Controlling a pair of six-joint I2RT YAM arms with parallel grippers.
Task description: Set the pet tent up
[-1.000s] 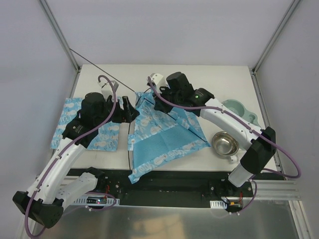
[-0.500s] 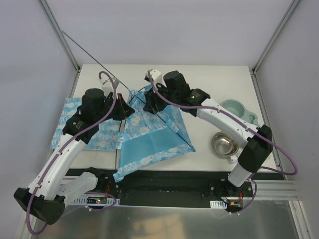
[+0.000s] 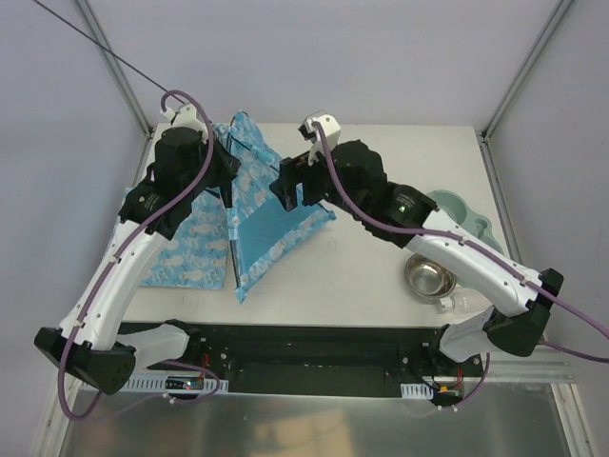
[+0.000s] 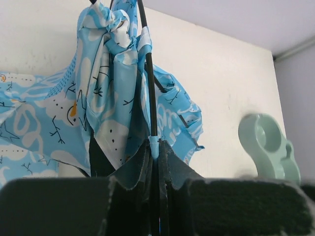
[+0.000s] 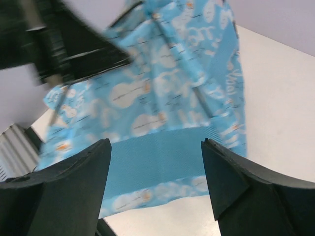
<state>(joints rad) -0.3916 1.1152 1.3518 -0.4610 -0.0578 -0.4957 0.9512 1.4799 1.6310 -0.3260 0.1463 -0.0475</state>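
The pet tent (image 3: 264, 205), blue cloth with white clouds, hangs bunched and lifted above the table's back left. My left gripper (image 3: 225, 162) is shut on one of its thin black poles (image 3: 95, 45), which runs up and to the left. In the left wrist view the jaws (image 4: 156, 147) pinch the pole at its light-blue sleeve, with the tent cloth (image 4: 113, 88) draped above. My right gripper (image 3: 288, 187) stands open just right of the tent, holding nothing. Between its spread fingers (image 5: 156, 142) I see the tent's plain blue panel (image 5: 157, 162).
The flat mat (image 3: 186, 255) of the same print lies under the left arm. A steel bowl (image 3: 430, 274) and a mint-green double dish (image 3: 459, 211) sit at the right, the dish (image 4: 268, 145) also showing in the left wrist view. Metal frame posts (image 3: 114, 67) rise at the back corners.
My left gripper shut on the pole and lifted the tent up and to the left. My right gripper let go of the cloth, opened and drew back.
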